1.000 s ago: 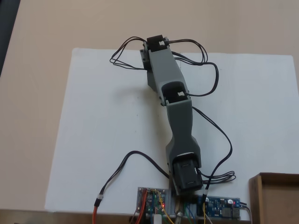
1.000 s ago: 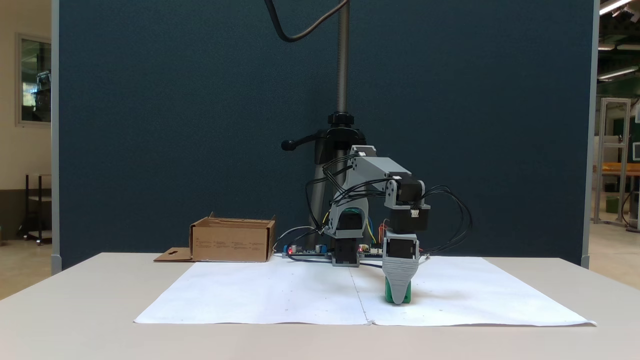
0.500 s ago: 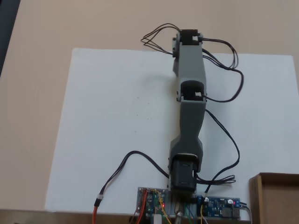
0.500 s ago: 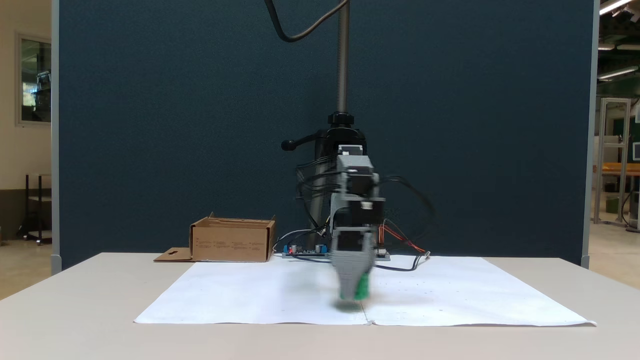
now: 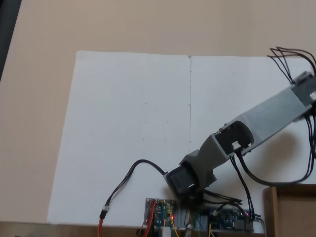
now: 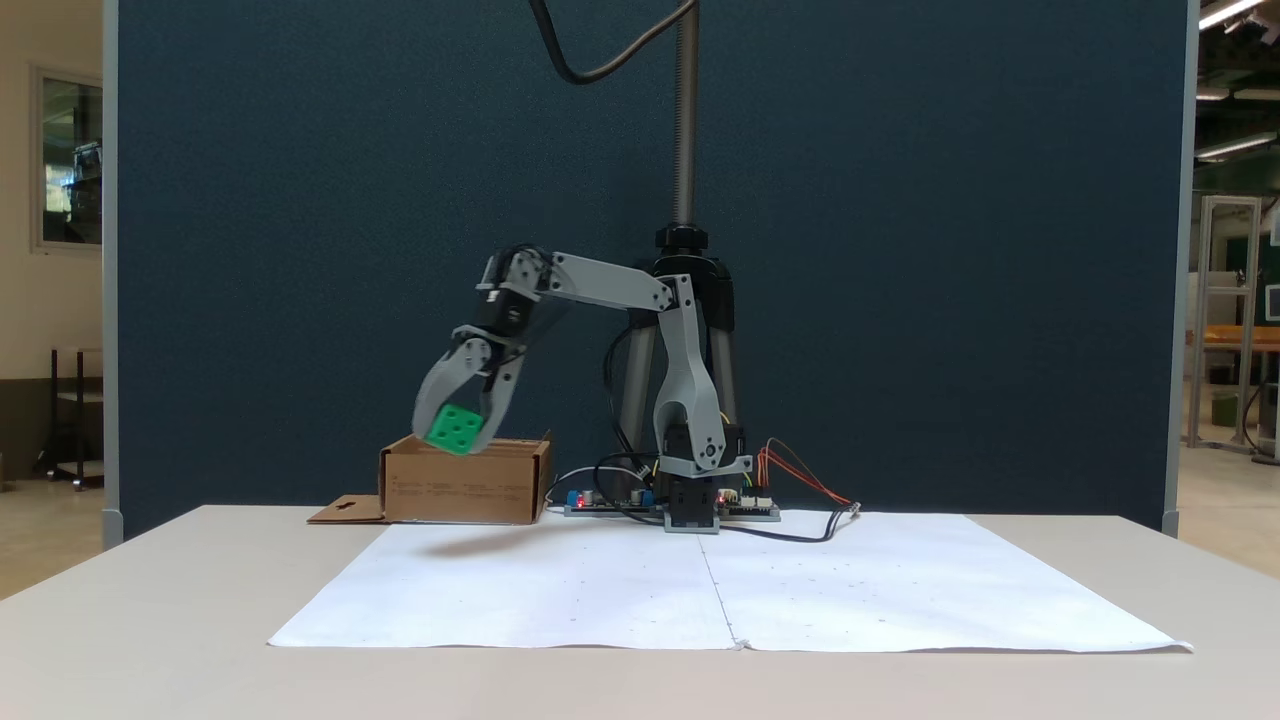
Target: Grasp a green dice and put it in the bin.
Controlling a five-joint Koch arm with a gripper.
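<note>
- Dice first: the green dice point(image 6: 455, 429) hangs in the air, pinched between the two fingers point(image 6: 430, 392), which are closed around its sides, a pipped face turned toward the front camera.
- From the dice, the bin point(image 6: 465, 485) lies straight below; in that view the cube sits level with the box's top edge, over its left part.
- Whether the dice is truly above the opening or nearer the camera cannot be told.
- Seen from above, the bin's corner point(image 5: 291, 189) sits at lower right, beside the arm point(image 5: 269, 116).
- White paper point(image 6: 600, 590) covers the worktop point(image 6: 150, 640).
</note>
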